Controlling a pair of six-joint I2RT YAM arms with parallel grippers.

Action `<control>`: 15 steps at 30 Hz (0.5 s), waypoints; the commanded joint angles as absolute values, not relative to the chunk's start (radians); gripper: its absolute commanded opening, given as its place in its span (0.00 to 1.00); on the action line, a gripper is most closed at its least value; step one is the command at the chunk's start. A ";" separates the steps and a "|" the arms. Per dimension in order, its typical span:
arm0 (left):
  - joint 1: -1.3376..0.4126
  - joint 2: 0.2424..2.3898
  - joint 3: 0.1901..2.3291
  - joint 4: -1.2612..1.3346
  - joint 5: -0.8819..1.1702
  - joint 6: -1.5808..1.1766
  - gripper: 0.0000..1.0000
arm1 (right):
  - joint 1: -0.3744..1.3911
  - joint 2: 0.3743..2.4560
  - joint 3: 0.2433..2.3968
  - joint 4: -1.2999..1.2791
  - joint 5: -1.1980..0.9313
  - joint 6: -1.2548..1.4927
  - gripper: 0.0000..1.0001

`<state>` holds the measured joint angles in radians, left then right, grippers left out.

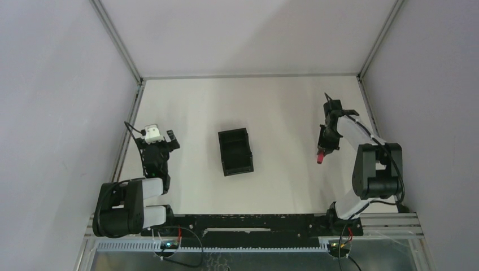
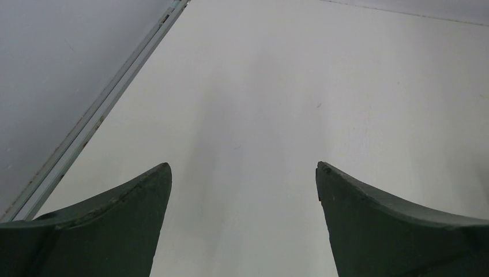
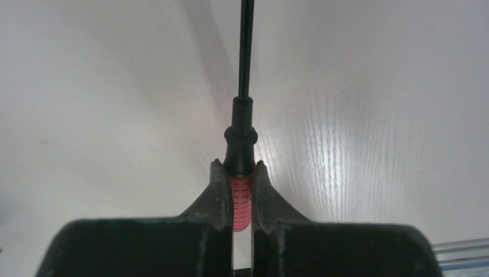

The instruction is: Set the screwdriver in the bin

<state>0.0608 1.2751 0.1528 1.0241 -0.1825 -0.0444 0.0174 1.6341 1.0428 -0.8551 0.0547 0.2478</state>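
My right gripper [image 1: 323, 147] is shut on the screwdriver [image 1: 320, 159], right of the table's middle. In the right wrist view, the fingers [image 3: 218, 190] clamp the red handle [image 3: 241, 199], and the thin black shaft [image 3: 246, 52] points straight away from them over the white table, casting a shadow to its left. The black bin [image 1: 235, 151] stands open-topped near the table's middle, well to the left of the screwdriver, with a ridge across its inside. My left gripper [image 1: 162, 145] is open and empty at the left side; in its wrist view [image 2: 243, 167] only bare table lies between the fingers.
White walls enclose the table [image 1: 271, 107] on three sides. A metal rail [image 2: 98, 112] runs along the left edge close to my left gripper. The arm bases and a black cable rail [image 1: 248, 223] sit at the near edge.
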 commanded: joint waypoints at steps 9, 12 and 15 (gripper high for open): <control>0.056 1.259 0.192 1.062 -0.194 -0.028 1.00 | 0.106 1.457 1.256 -1.058 0.103 0.274 0.00; 0.056 1.259 0.192 1.062 -0.193 -0.028 1.00 | 0.208 1.476 1.287 -1.050 0.114 0.319 0.00; 0.056 1.259 0.192 1.062 -0.193 -0.027 1.00 | 0.371 1.526 1.347 -1.042 0.115 0.363 0.00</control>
<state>0.0608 1.2751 0.1528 1.0237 -0.1825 -0.0444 0.2008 1.4818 1.2522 -1.0431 0.1085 0.2893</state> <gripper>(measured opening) 0.996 0.066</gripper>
